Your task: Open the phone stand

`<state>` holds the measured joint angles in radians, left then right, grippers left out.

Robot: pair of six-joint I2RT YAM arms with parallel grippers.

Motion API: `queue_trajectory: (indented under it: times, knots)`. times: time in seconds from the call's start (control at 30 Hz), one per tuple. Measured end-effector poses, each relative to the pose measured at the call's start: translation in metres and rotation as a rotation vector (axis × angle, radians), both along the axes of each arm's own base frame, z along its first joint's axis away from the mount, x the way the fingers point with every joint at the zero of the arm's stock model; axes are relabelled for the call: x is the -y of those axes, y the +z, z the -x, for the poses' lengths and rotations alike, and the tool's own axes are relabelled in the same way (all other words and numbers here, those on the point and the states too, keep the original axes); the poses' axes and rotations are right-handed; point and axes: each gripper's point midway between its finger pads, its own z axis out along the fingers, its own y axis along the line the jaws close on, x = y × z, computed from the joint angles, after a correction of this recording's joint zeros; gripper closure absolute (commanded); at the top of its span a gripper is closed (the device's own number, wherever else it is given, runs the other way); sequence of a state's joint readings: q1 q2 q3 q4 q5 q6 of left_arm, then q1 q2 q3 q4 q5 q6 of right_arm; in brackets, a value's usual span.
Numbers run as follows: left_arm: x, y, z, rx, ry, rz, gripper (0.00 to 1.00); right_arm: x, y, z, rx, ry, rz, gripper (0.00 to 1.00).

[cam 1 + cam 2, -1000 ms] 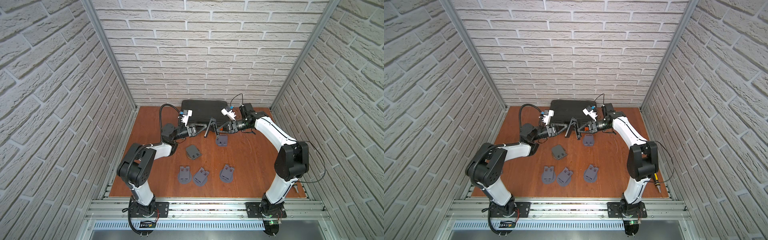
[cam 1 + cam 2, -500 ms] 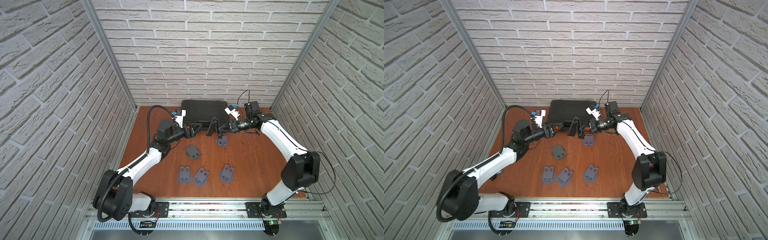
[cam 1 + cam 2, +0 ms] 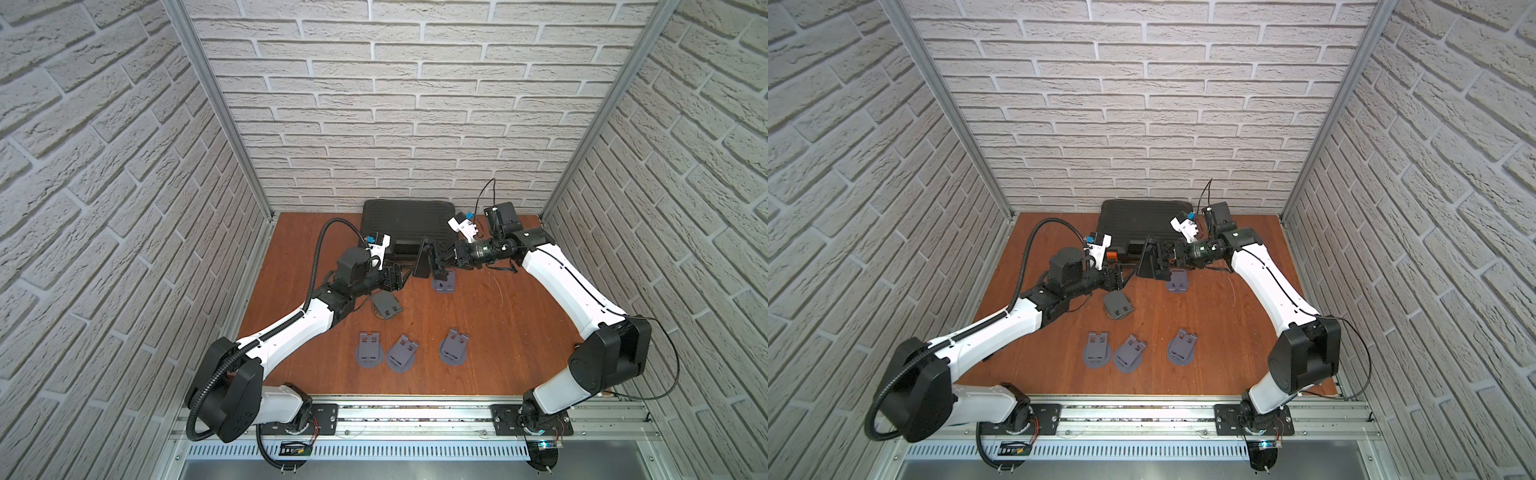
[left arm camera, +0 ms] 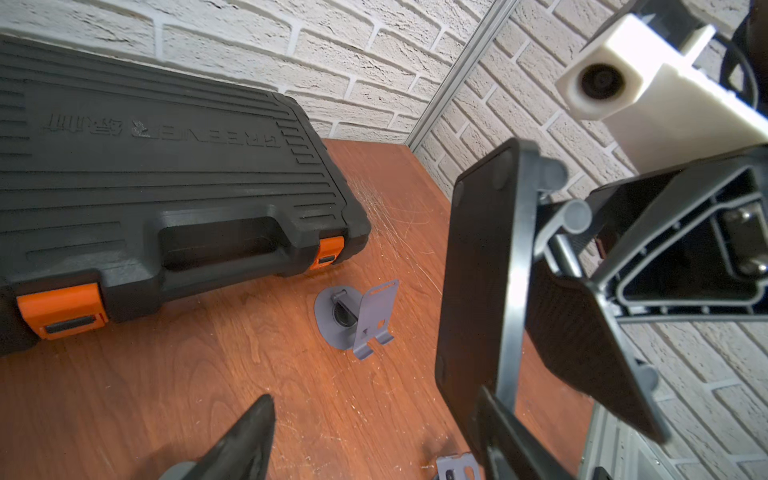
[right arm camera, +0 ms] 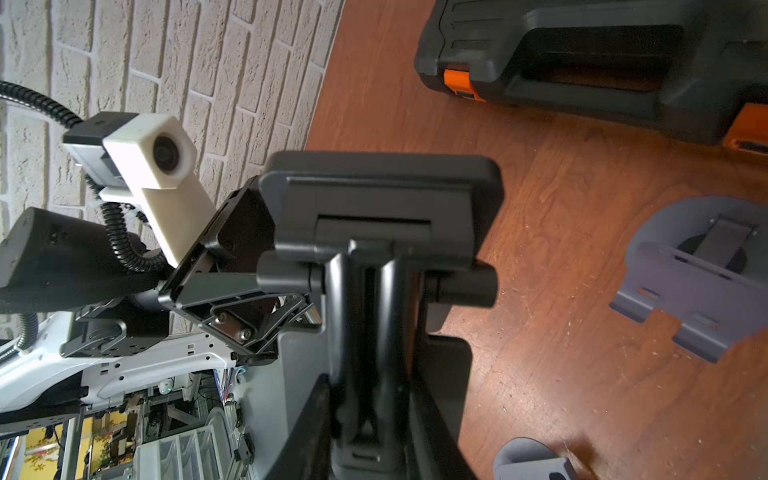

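While the right gripper clamps the black hinged plastic phone stand aloft by its stem, the left gripper, jaws spread and empty, sits just beside its upright plate.

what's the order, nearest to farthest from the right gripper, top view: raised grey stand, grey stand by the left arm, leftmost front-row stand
1. raised grey stand, just beside the right gripper
2. grey stand by the left arm, toward the robot's left
3. leftmost front-row stand, near the front edge
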<state>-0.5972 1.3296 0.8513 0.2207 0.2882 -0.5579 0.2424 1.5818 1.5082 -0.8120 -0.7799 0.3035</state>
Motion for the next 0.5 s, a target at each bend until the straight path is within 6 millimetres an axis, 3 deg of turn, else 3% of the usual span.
queue_trajectory:
  times: [0.5]
  knots:
    - [0.002,0.014,0.009,0.04,-0.014,0.006,0.23,-0.007,-0.007,-0.001,0.004,0.004,0.043,0.94]
